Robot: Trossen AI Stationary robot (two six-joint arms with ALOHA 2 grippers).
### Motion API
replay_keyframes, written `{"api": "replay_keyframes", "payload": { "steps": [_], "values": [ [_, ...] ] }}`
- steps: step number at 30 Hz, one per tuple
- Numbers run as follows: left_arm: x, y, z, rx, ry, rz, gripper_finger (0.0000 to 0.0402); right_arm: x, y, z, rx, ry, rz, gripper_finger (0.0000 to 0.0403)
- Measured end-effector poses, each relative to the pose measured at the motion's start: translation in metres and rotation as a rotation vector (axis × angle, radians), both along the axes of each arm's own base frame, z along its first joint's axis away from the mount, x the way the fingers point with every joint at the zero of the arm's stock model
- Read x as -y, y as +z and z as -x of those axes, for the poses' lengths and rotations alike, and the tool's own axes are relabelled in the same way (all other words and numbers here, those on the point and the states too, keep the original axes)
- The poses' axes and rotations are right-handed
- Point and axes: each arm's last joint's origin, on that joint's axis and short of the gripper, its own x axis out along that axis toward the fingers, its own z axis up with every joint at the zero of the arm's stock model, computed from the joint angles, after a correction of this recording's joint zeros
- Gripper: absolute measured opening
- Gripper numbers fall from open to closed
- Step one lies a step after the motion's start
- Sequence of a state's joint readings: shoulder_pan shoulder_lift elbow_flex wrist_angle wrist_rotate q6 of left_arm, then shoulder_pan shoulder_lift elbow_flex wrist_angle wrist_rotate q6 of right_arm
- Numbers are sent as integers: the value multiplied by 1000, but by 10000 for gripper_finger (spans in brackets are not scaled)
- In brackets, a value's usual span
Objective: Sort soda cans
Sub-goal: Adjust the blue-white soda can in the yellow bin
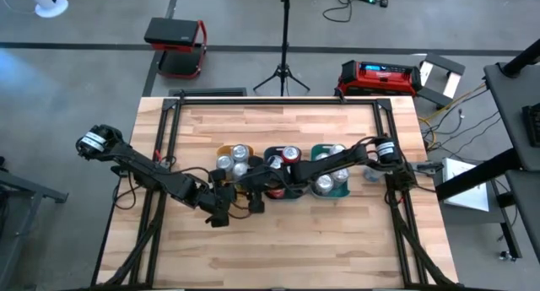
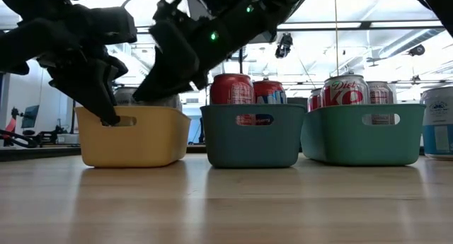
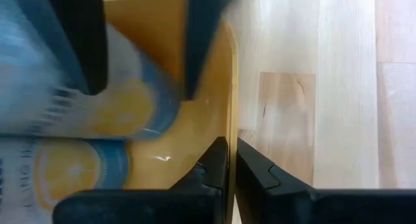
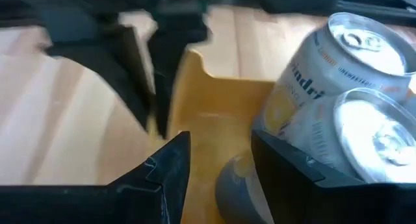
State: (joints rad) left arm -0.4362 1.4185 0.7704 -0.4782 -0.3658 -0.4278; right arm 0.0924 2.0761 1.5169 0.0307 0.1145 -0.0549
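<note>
both arms crowd the yellow tray [image 1: 224,150] at the left end of a row of three trays on the wooden table [image 1: 278,249]. left gripper [image 3: 231,160] sits at that tray's near edge; its wrist view shows the two fingers pinched together across the tray wall, one inside, one outside, no can between them. the pale lemon-print soda cans [image 3: 84,120] lie inside the tray just beside those jaws, not held.

right gripper [image 4: 218,160] has its arm reaching across from the right over the middle tray, and hovers over the yellow tray's interior. its fingers stand apart with nothing between them; two silver-topped cans [image 4: 338,94] sit just off to one side of the jaws, close but apart. past them the left gripper shows, clamped on the tray rim.

low view: red cans [image 2: 232,88] stand upright in the teal middle tray [image 2: 252,138], more red-and-silver cans [image 2: 345,90] in the green tray [image 2: 364,134] on the right. one more can [image 2: 437,120] stands alone on the table at the far right, outside the trays.
</note>
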Motion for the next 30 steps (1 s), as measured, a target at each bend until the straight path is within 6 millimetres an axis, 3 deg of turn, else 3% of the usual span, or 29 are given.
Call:
{"api": "replay_keyframes", "payload": {
  "steps": [7, 12, 21, 30],
  "values": [
    [0, 0, 0, -3, -1, 6, 0, 7, -2, 1, -20, -27, 2, 155],
    [0, 0, 0, -3, -2, 8, 0, 2, -3, 1, -29, 81, -83, 159],
    [1, 0, 0, -1, -1, 13, 0, 0, -9, 3, -72, -16, 87, 144],
    [1, 1, -1, 3, -6, 16, 0, -13, 3, -1, -65, 117, 89, 143]
  ]
}}
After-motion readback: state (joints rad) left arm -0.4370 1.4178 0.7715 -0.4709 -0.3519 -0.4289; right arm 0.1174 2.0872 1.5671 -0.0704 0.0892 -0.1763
